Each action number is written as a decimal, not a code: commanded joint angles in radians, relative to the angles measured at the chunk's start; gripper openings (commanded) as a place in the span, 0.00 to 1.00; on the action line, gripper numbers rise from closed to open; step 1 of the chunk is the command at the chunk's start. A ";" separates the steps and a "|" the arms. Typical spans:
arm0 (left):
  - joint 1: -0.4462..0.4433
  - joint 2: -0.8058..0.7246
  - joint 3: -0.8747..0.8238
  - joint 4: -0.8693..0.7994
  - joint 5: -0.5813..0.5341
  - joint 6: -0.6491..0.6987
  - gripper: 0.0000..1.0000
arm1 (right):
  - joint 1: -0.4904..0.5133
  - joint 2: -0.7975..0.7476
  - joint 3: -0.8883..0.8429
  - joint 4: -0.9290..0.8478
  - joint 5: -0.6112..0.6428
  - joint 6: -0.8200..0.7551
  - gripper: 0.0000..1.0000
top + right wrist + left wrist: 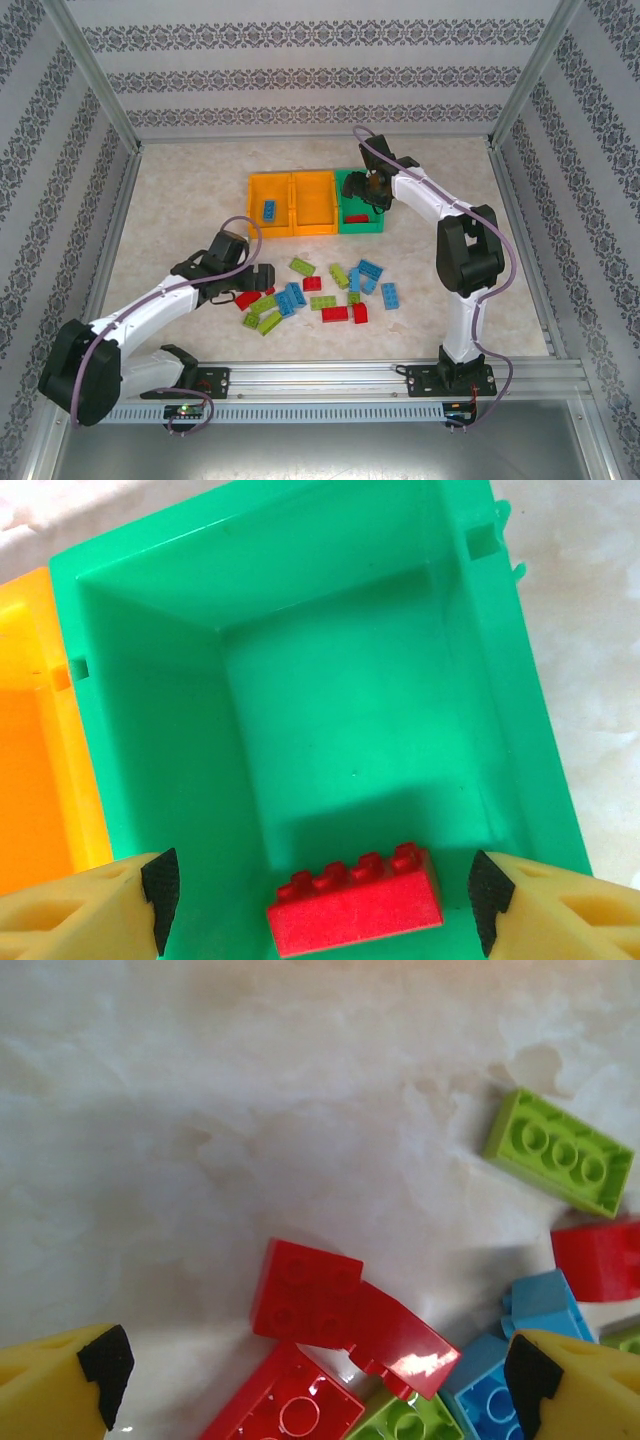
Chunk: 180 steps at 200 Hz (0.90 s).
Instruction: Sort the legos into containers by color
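Observation:
Red, light blue and lime green legos point(322, 292) lie scattered on the table in front of the bins. My left gripper point(252, 284) hovers open at the pile's left end. In the left wrist view a curved red lego point(345, 1315) and an upturned red brick point(285, 1405) lie between the fingers of that gripper point(315, 1385), touching neither. My right gripper point(377, 198) is open over the green bin point(350, 183). Below the open right gripper point(322, 905), a red brick point(355, 912) lies on the floor of the green bin point(300, 550), free of both pads. A blue brick point(270, 209) sits in the left orange bin point(258, 183).
The middle orange bin point(312, 180) stands between the other two, all three touching in a row. A lime green brick point(560, 1152) lies apart at the upper right of the left wrist view. Metal frame posts and patterned walls ring the table; a rail point(330, 375) runs along the near edge.

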State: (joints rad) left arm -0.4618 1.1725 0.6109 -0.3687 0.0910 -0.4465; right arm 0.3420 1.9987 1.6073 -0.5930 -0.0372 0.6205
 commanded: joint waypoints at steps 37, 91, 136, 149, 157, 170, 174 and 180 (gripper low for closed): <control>-0.082 0.075 0.054 -0.002 0.031 0.122 0.90 | 0.002 -0.069 -0.067 0.038 -0.025 -0.031 0.81; -0.116 0.129 0.082 -0.009 0.033 0.159 0.67 | -0.020 -0.157 -0.157 0.056 -0.016 -0.049 0.83; -0.136 0.189 0.100 -0.007 0.046 0.172 0.60 | -0.044 -0.185 -0.215 0.071 -0.021 -0.048 0.84; -0.140 0.210 0.110 -0.016 0.039 0.179 0.59 | -0.048 -0.191 -0.226 0.072 -0.021 -0.050 0.84; -0.141 0.220 0.114 -0.022 0.026 0.178 0.59 | -0.050 -0.196 -0.233 0.073 -0.023 -0.051 0.84; -0.141 0.229 0.117 -0.026 0.012 0.179 0.59 | -0.056 -0.202 -0.242 0.073 -0.023 -0.054 0.84; -0.142 0.232 0.116 -0.026 0.013 0.180 0.59 | -0.058 -0.204 -0.244 0.074 -0.024 -0.054 0.84; -0.141 0.234 0.116 -0.024 0.016 0.180 0.59 | -0.061 -0.207 -0.248 0.074 -0.024 -0.056 0.84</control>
State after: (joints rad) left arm -0.5892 1.3907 0.7063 -0.3706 0.1261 -0.2909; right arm 0.2932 1.8420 1.3785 -0.5266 -0.0544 0.5892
